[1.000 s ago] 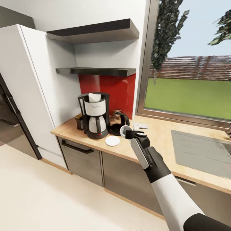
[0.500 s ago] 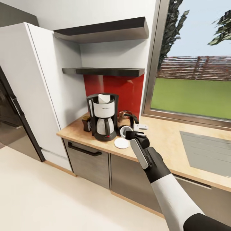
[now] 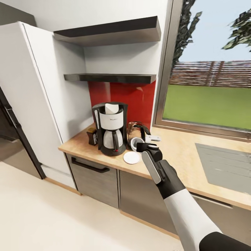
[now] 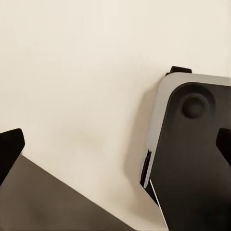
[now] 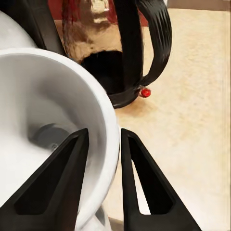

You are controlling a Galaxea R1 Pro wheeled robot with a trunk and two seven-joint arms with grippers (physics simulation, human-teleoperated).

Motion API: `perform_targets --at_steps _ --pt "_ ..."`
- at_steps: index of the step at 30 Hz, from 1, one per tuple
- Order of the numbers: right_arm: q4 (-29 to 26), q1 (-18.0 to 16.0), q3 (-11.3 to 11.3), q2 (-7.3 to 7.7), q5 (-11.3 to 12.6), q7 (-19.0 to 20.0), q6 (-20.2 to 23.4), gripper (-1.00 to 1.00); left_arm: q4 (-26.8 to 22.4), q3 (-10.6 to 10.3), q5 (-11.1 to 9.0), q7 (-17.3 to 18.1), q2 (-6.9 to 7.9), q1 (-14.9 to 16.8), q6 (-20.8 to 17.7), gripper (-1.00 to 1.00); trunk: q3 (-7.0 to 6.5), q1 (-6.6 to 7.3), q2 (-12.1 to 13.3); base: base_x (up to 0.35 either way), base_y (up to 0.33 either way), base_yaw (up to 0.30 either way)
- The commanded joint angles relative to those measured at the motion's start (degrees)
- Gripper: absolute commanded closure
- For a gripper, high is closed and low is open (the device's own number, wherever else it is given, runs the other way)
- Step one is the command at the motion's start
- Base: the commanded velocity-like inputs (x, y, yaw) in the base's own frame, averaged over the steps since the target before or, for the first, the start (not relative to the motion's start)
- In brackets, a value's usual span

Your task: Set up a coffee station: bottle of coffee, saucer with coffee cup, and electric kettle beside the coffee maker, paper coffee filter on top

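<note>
Beyond the window lay a green lawn, and beneath it the kitchen countertop (image 3: 174, 153) ran pale and wooden toward the corner under the kitchen shelf (image 3: 111, 77). The right gripper (image 3: 141, 146) hung over that corner with its jaws pinched on the wall of the coffee cup (image 3: 135, 142), one finger inside the rim and one outside, as the right wrist view made plain (image 5: 57, 139). Just below the jaws and a little toward the cabinet fronts, the saucer (image 3: 131, 157) sat bare. Past the fingertips stood the electric kettle (image 3: 136, 129), and beside it the coffee maker (image 3: 110, 128) with the paper coffee filter (image 3: 111, 108) resting in its top. On the far side of the machine from the jaws sat the bottle of coffee (image 3: 92, 136).

So four placements looked settled; what remained, by my reckoning, was lowering the cup onto the saucer and letting go. The left gripper (image 4: 115, 154) pointed at pale floor, its fingertips spread wide on nothing.
</note>
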State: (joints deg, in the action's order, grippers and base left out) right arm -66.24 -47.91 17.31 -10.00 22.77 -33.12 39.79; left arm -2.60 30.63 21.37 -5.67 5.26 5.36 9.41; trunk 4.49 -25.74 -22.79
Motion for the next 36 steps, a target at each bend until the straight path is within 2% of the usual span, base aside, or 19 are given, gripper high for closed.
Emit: perform_targets --at_steps 1,10,12,13,15,18,21,25,27,36 --pt "0.0 -0.1 0.1 0.00 0.6 -0.5 0.0 1.00 0.1 0.4 0.6 -0.2 0.01 0.1 0.3 -1.00 0.13 -0.04 -0.1 0.079 0.000 -0.244" --pt "0.2 -0.1 0.2 0.00 0.6 -0.5 0.0 1.00 0.0 0.4 0.6 -0.2 0.09 0.1 0.3 -1.00 0.13 -0.04 -0.1 0.079 0.000 -0.270" --pt "1.8 -0.1 0.2 0.00 0.5 -0.5 0.1 1.00 0.0 0.4 0.6 -0.2 0.10 0.1 0.3 -1.00 0.13 -0.04 -0.1 0.077 0.000 -0.268" --pt "3.3 -0.1 0.8 0.00 0.5 -0.5 0.2 1.00 0.0 0.4 0.6 -0.2 0.10 0.1 0.3 -1.00 0.13 -0.04 -0.1 0.075 0.000 -0.227" --pt "5.4 -0.1 6.2 0.00 0.5 -0.5 0.2 1.00 0.0 0.4 0.6 -0.2 0.10 0.1 0.1 -1.00 0.13 -0.04 -0.1 0.074 0.000 -0.066" --pt "5.4 -0.1 7.3 0.00 0.6 -0.5 0.2 1.00 -0.1 0.2 0.6 -0.2 0.14 0.1 -0.1 -1.00 0.13 -0.04 -0.1 0.063 0.000 -0.014" --pt "5.6 -0.1 7.4 0.00 0.6 -0.5 1.2 1.00 -0.1 0.1 0.7 -0.1 0.11 0.1 -0.5 -1.00 0.13 -0.04 -0.1 0.021 0.000 -0.004" --pt "6.5 -0.1 7.2 0.00 1.0 -0.5 6.3 1.00 -0.1 -0.1 0.9 0.1 0.10 0.1 -0.7 -1.00 0.13 -0.04 -0.1 0.005 0.000 -0.001" --pt "6.8 -0.1 7.2 0.00 1.0 -0.6 7.5 1.00 -0.1 -0.3 1.0 0.0 0.10 0.1 -0.7 -1.00 0.13 -0.04 -0.1 0.001 0.000 0.000" --pt "9.9 -0.1 6.7 0.00 1.1 -0.7 8.4 1.00 0.2 -0.7 1.0 0.2 0.18 0.1 -0.7 -1.00 0.13 -0.04 -0.1 0.000 0.000 0.000"
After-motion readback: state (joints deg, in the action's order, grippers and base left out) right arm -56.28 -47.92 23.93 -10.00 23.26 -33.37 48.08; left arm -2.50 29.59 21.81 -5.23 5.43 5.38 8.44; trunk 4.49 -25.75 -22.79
